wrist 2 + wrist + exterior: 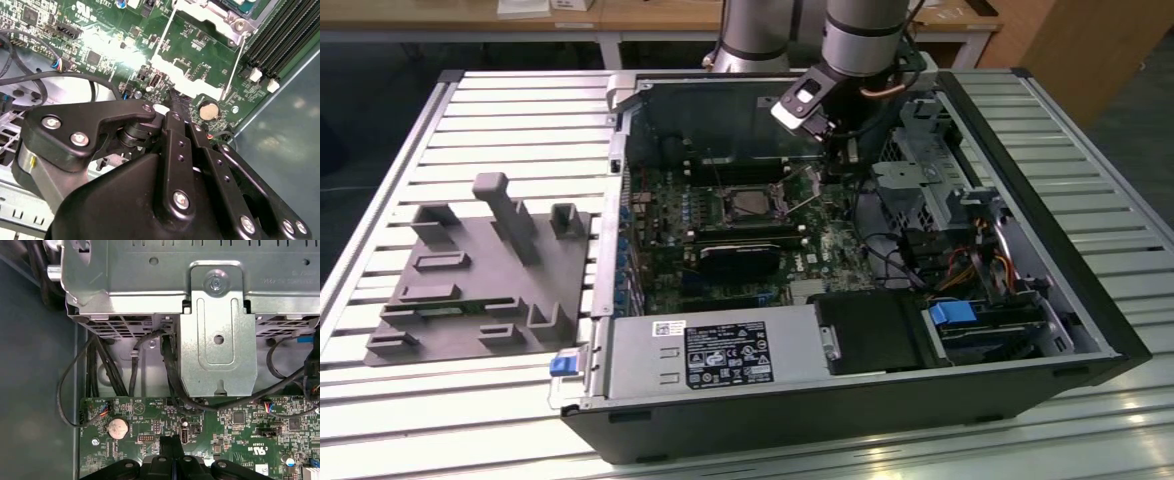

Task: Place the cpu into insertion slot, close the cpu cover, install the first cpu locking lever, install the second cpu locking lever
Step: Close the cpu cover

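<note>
The arm reached down into the open PC case (1067, 300) on the slatted desk (520, 110). The cpu (751, 205) was already sitting in the slot (727, 192), roughly mid-board in the exterior view, with a black heatsink (736, 262) just on the near side of it. The cover (187, 85) wasn't shut. It stood swung up off the slot toward the exterior view's right, and you could see green board through its cut-out in the second wrist view. Two thin wire levers (163, 34) ran along its two sides. The end effector (175, 102) had its fingers clenched together, tip right at the cover's free edge. Honestly couldn't tell if it was touching that edge or just close to it. A coin battery (118, 427) sat on the board just beside the fingers, with the metal drive cage (215, 330) beyond it. Well off on the exterior view's left, a grey fixture (480, 270) sat on the desk.
</note>
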